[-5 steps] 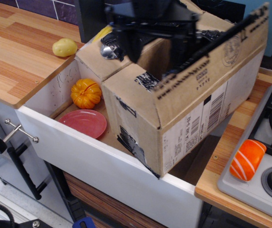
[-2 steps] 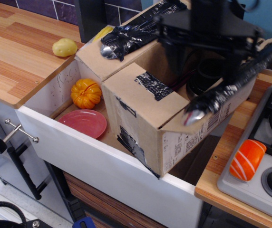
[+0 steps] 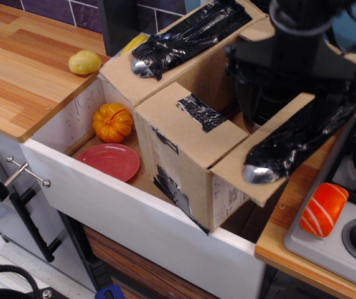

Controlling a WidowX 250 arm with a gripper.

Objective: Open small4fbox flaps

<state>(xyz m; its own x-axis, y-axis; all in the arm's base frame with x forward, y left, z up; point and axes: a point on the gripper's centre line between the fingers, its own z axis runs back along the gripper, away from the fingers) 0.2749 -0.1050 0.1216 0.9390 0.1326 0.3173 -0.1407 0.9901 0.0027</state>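
Observation:
The small4fbox (image 3: 184, 168), brown cardboard with black tape patches, stands in a white sink basin (image 3: 134, 218). Its left flap (image 3: 190, 34), covered in shiny black tape, is folded outward at the back left. The right flap (image 3: 290, 146), also black-taped, lies folded out and down over the counter edge. The near flap (image 3: 190, 115) with a tape patch lies roughly flat over the box's front part. My black gripper (image 3: 287, 99) hangs over the open right half of the box, just above the right flap, fingers apart and holding nothing. The far flap is hidden behind the arm.
An orange pumpkin (image 3: 112, 121) and a red plate (image 3: 111, 161) lie in the basin left of the box. A yellow potato (image 3: 84, 61) sits on the wooden counter (image 3: 22, 75). A salmon sushi piece (image 3: 323, 208) lies on the stove (image 3: 352, 243) at right.
The right flap swung from standing upright to folded outward and down. My gripper moved from the box's left side across to the right, following the flap.

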